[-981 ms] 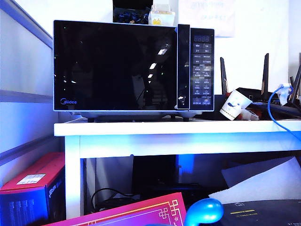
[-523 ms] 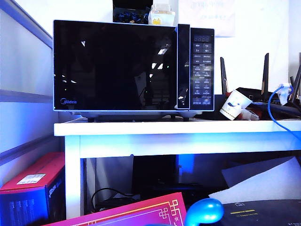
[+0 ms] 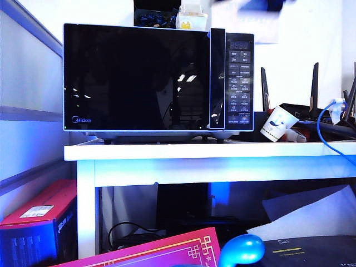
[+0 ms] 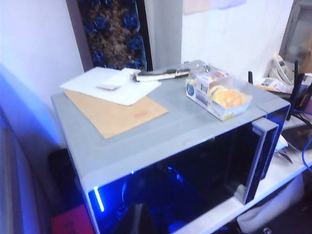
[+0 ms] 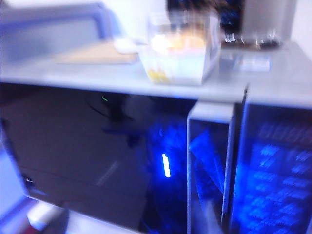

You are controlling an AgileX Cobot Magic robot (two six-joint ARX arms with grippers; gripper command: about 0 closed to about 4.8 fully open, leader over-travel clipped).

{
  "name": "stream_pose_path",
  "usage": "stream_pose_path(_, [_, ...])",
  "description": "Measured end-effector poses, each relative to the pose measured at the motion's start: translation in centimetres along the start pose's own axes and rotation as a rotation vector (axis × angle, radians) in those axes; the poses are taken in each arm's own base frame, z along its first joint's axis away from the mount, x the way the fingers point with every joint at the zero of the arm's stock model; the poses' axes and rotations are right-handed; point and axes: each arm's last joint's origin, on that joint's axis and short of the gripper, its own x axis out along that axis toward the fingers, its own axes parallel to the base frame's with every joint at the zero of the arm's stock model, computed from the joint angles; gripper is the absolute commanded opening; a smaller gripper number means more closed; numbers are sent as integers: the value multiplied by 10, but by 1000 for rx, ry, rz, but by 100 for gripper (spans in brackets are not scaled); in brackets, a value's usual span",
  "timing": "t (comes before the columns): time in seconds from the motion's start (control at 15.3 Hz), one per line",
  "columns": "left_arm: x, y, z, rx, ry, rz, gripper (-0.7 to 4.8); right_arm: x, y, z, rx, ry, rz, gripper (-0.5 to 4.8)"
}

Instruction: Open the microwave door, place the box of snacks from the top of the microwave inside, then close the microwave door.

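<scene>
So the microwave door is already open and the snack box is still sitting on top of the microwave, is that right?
Not quite. The door is shut, flush with the microwave front, as the exterior view shows. The snack box does sit on top, clear in the left wrist view. Neither gripper can be made out in the exterior view; only a blur crosses its upper right.

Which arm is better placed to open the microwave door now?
Probably the right. Its wrist view sits close before the handle strip of the shut microwave door. The left wrist view looks down on the microwave from above, farther from that handle. Neither gripper shows clearly.
</scene>
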Motion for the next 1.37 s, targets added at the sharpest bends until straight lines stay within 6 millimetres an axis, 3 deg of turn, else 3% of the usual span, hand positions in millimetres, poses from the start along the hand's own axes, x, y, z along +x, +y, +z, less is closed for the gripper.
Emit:
stream_pose_path(0.13, [1,0,1,4,-13,0,-6,19,6,-22,-8,24,-103,324])
stream_pose_path(0.33, [2,1,3,10,-37,2,-6,39,-2,-48,-11,27,-274,324])
stream_pose_path(0.78, [2,0,4,13,-47,-31,-6,71,-7,-89,-3,-89,-290,324])
stream_pose_path(1.05, [2,0,4,12,-43,-38,-5,92,-8,-90,-1,-113,-289,324])
stream_pose_path(1.37, [2,-1,2,7,-28,-47,-6,98,-12,-93,1,-121,-331,324])
